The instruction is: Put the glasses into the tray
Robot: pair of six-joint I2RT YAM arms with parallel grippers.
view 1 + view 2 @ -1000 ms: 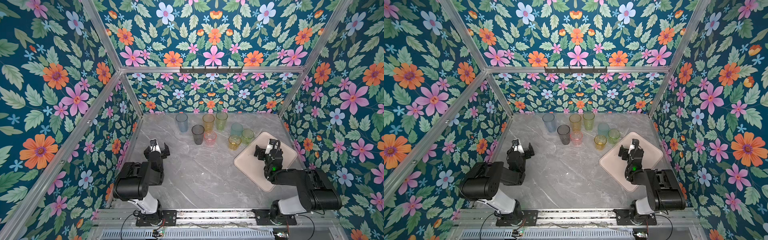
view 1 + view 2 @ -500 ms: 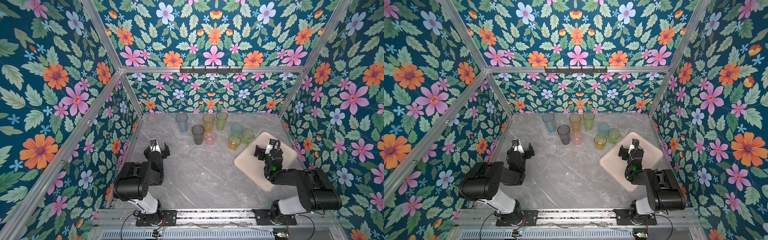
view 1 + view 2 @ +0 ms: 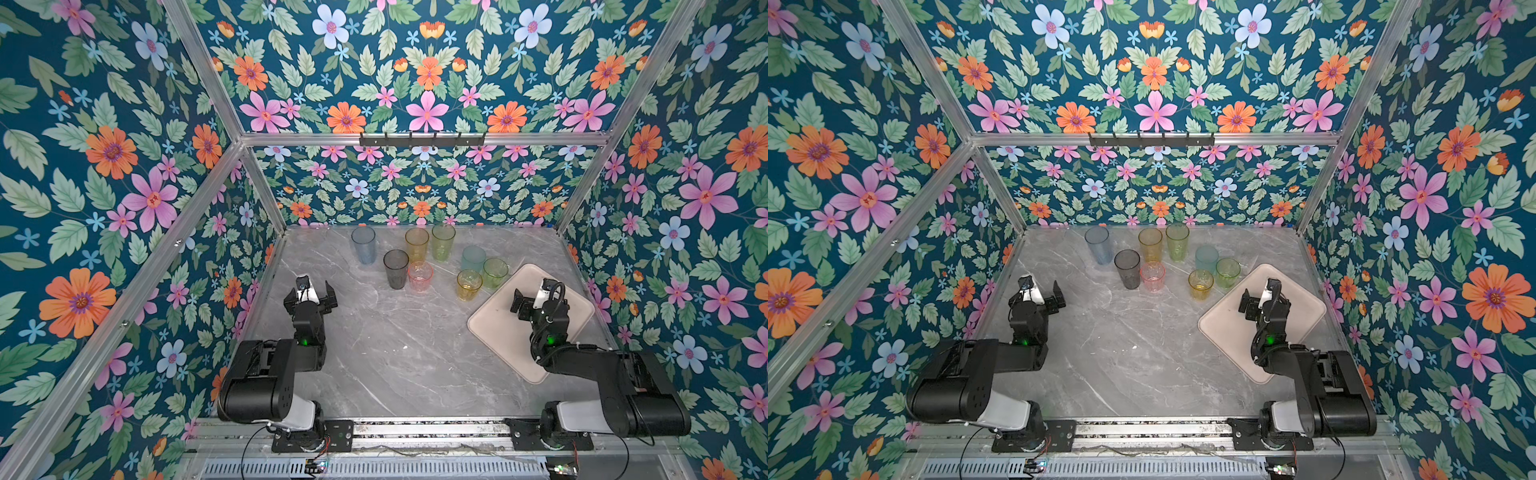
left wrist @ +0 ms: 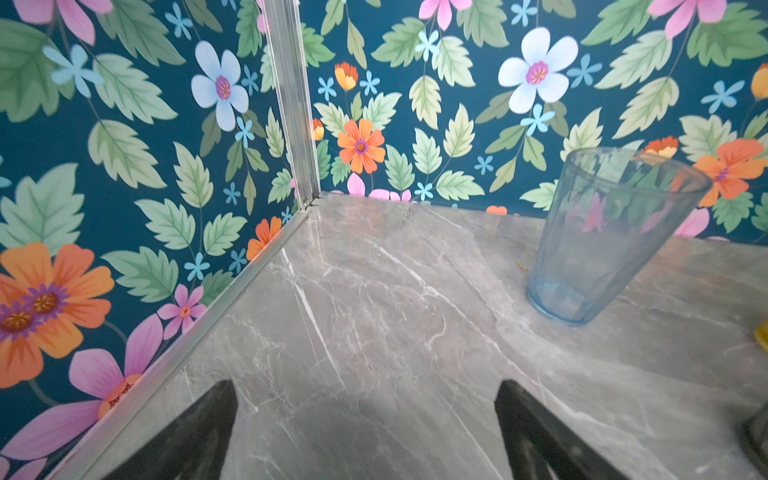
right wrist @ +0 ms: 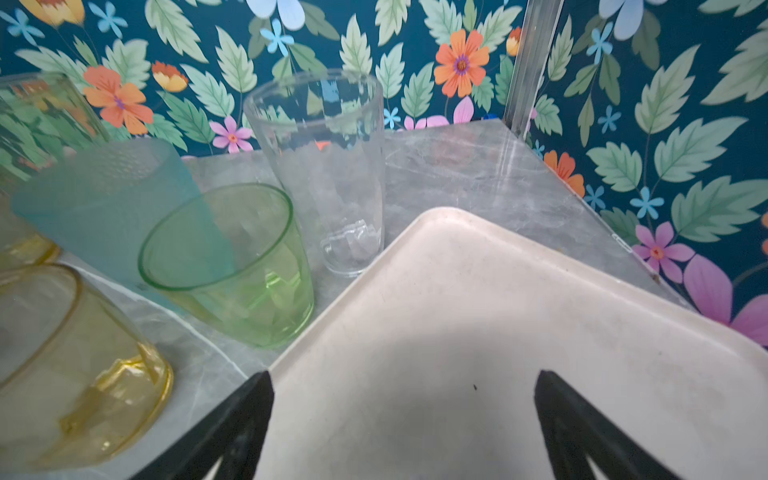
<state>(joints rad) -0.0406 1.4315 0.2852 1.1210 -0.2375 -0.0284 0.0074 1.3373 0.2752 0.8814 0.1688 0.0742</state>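
Several glasses stand grouped at the back of the marble table: a tall blue one, amber, green, smoky grey, a short pink one, teal, short green and short amber. A clear glass stands just off the tray's far corner. The pink-beige tray lies at the right, turned at an angle, with nothing in it. My right gripper hovers open over the tray. My left gripper is open and empty above bare table near the left wall, short of the blue glass.
Floral walls with aluminium posts close in the table on three sides. A black hook rail hangs on the back wall. Bare marble lies between the two arms.
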